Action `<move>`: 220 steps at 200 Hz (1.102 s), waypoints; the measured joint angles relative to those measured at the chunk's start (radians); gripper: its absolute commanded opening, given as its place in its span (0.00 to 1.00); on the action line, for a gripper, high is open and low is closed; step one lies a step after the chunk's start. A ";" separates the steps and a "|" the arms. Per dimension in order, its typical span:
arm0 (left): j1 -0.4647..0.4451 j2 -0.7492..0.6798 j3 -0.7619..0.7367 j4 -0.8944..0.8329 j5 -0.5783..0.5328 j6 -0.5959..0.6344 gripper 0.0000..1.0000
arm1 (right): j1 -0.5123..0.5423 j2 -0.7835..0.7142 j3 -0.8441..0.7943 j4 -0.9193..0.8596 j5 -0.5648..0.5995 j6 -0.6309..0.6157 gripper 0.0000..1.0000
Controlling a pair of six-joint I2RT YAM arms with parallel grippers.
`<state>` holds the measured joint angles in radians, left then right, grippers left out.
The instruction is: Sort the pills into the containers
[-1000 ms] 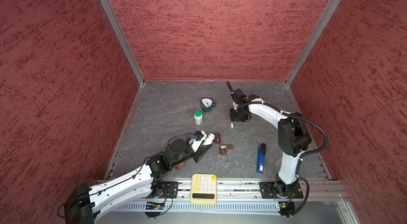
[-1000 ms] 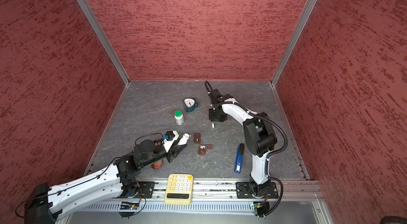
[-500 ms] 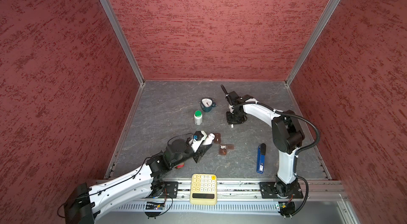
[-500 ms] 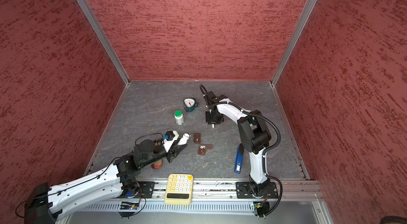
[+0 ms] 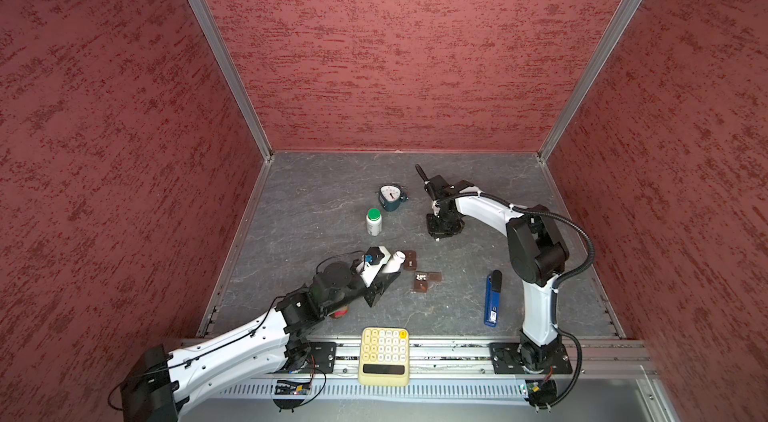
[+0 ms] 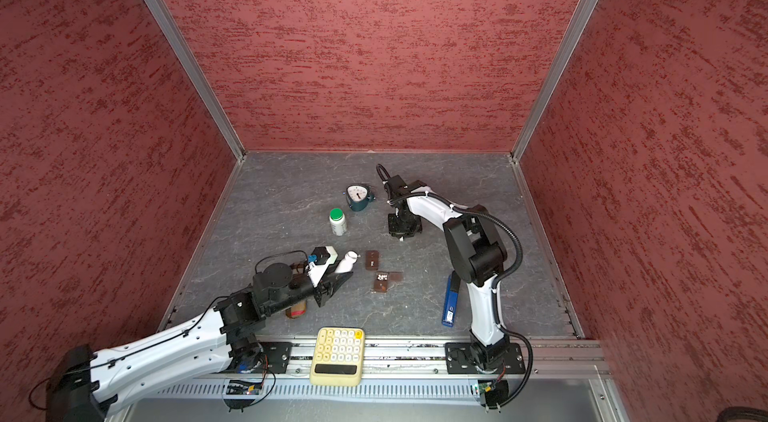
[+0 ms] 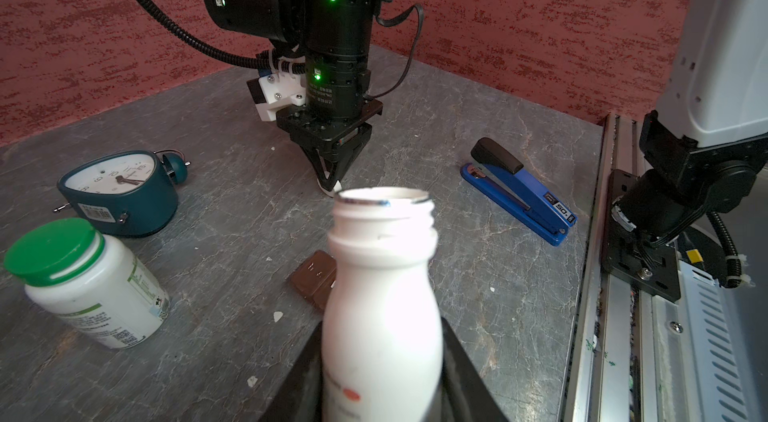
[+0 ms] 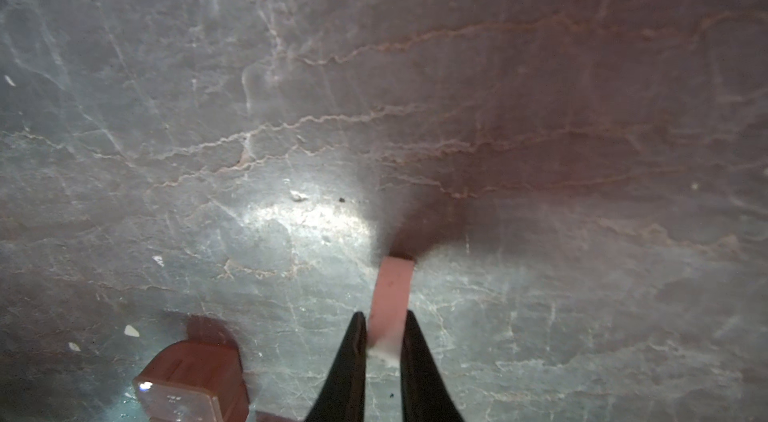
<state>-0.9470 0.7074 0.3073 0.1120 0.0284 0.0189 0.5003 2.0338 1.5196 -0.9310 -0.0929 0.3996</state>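
Left gripper (image 5: 380, 281): fingers clamped on the body of the open white bottle (image 7: 382, 274). The bottle is tilted with its mouth toward the pill boxes, apparently ready to tip out its contents.
Right gripper (image 8: 383, 315): points straight down at the table (image 5: 311, 212), well apart from the bottle. Its fingers pinch a small white piece (image 8: 392, 287) on edge. It may be the bottle's cap, kept out of the way, but that cannot be told for sure.
Containers: a brown pill-box piece (image 5: 409, 260) lies flat just beside the bottle mouth, and a second piece (image 5: 424, 279) lies near it. White pills show in the second piece.
Pills: tiny white specks (image 7: 277, 316) lie loose on the table near the boxes.
Progress: sorting looks well under way.
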 measured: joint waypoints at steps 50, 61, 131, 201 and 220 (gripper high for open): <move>0.000 0.000 0.000 0.000 0.000 0.000 0.00 | 0.000 -0.001 0.000 0.042 -0.126 0.006 0.14; 0.000 0.000 0.000 0.000 0.000 0.000 0.00 | 0.000 -0.001 0.000 0.070 -0.177 0.012 0.14; 0.000 0.003 0.019 -0.013 0.000 0.000 0.00 | -0.006 -0.001 -0.051 0.216 -0.341 0.031 0.15; 0.001 0.007 0.028 -0.030 0.000 0.000 0.00 | -0.053 -0.005 -0.124 0.279 -0.382 0.030 0.18; 0.001 0.008 0.028 -0.030 0.000 0.000 0.00 | -0.061 -0.006 -0.142 0.286 -0.382 0.028 0.23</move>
<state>-0.9459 0.7155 0.3351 0.0818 0.0284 0.0193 0.4393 2.0281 1.3781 -0.6445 -0.4751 0.4278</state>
